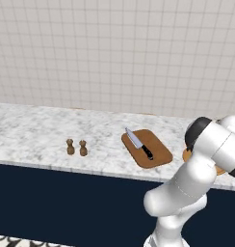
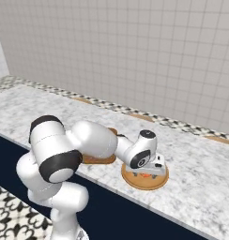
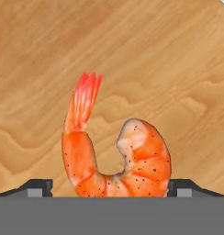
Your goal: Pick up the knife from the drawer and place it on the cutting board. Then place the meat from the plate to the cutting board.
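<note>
Pincer spread over the meat on the plate

Left to right on your tabletop: two brown shakers, then the cutting board carrying the knife, tip toward the wall, then the plate; your pincer straddles the meat, tail pointing away.

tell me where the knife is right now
The knife lies flat on the cutting board in the left base view, on the marble counter, right of the two small brown shakers, blade pointing toward the tiled wall.

Knife flat on cutting board — meat on plate.
</note>
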### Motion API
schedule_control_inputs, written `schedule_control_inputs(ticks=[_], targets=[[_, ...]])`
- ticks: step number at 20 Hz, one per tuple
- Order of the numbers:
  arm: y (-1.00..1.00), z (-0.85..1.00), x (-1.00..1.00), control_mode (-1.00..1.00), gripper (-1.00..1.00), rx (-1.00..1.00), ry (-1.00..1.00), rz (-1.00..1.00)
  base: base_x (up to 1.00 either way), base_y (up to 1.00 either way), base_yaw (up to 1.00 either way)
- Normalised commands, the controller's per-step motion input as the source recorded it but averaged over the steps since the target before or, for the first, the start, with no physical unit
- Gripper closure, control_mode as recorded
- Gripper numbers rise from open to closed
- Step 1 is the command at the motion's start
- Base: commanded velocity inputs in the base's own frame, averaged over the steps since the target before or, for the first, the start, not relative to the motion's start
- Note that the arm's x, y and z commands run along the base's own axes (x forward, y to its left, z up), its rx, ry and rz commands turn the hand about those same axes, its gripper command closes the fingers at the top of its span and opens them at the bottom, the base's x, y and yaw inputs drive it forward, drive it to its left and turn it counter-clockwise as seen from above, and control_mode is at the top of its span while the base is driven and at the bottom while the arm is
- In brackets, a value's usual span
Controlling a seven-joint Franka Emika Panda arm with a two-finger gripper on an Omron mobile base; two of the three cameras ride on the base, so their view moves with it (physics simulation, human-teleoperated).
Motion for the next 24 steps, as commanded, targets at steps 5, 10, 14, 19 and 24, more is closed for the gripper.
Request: schedule_control_inputs(ticks=[5,10,14,19,24], targets=[[0.0,-0.11,0.02,-1.0,1.0,0.0,0.0,0.0,0.0,0.0,0.0],[0.02,-0.02,0.0,-1.0,1.0,0.0,-0.03,0.01,0.0,0.0,0.0],[0.12,0.0,-0.06,-1.0,1.0,-0.02,-0.07,0.04,0.0,0.0,0.0],[0.23,0.47,-0.14,-1.0,1.0,0.0,-0.07,0.06,0.0,0.0,0.0],[0.5,0.91,0.01,-1.0,1.0,0.0,-0.01,0.05,0.0,0.0,0.0]])
